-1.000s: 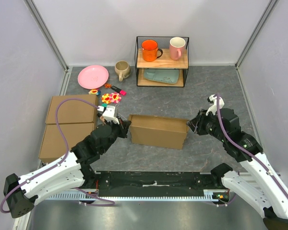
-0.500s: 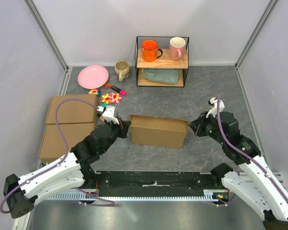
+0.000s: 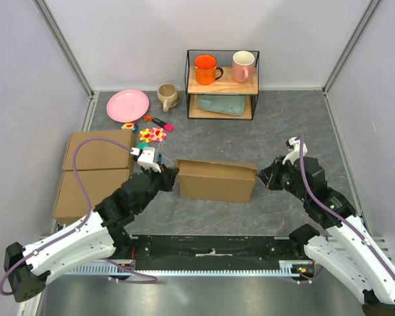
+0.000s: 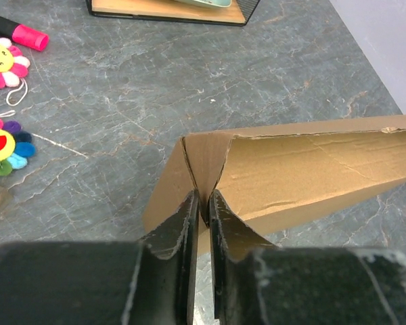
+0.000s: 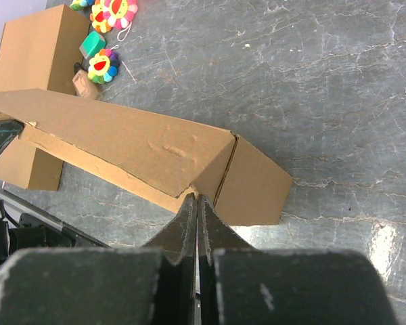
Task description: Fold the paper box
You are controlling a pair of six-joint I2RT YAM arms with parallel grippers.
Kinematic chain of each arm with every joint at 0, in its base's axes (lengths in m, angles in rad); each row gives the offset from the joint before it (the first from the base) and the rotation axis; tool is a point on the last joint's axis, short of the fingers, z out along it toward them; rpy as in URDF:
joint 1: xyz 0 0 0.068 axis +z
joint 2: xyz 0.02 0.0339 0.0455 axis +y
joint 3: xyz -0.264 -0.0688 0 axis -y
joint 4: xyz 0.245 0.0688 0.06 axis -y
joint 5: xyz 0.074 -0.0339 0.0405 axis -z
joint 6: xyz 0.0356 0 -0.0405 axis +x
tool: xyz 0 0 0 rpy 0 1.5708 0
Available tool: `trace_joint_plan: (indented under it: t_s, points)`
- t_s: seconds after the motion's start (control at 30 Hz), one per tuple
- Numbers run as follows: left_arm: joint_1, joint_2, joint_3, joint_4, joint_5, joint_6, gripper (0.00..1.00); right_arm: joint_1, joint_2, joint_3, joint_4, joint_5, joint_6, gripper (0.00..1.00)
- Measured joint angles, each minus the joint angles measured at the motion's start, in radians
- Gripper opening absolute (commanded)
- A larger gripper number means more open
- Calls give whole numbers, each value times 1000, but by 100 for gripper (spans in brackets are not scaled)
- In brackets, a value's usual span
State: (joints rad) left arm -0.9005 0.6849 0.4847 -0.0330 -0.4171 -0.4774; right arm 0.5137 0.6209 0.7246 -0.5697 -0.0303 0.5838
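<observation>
Brown cardboard paper box (image 3: 215, 180), creased and shallow, held up above grey marbled table (image 3: 283, 125).
I am pinching its ends: left gripper (image 4: 202, 211) slightly parted on a flap, right gripper (image 5: 195, 207) fully closed.

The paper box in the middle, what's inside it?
The left wrist view shows only bare cardboard walls inside the paper box. Its bottom and far end are hidden by its own top flap, so contents there cannot be ruled out.

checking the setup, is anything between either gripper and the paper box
Nothing visible. The left gripper sits at the left end of the paper box, fingers astride a cardboard edge; the right gripper, shut, meets its right end.
</observation>
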Motion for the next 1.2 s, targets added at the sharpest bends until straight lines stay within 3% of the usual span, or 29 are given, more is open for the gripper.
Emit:
trace_joint_plan:
  t_s: [0.47, 0.63, 0.8, 0.93, 1.2]
  points:
    - [0, -7, 88, -68, -3, 8, 32, 2, 1, 0, -3, 5, 16, 0]
    - [0, 23, 108, -64, -9, 27, 32, 2, 1, 0, -3, 5, 19, 0]
    - [0, 69, 116, -63, -21, 51, 18, 2, 1, 0, -3, 5, 19, 0]
    - [0, 79, 116, -62, -24, 65, 2, 2, 1, 0, -3, 5, 19, 0]
    - [0, 79, 116, -61, -21, 75, 2, 2, 1, 0, -3, 5, 20, 0]
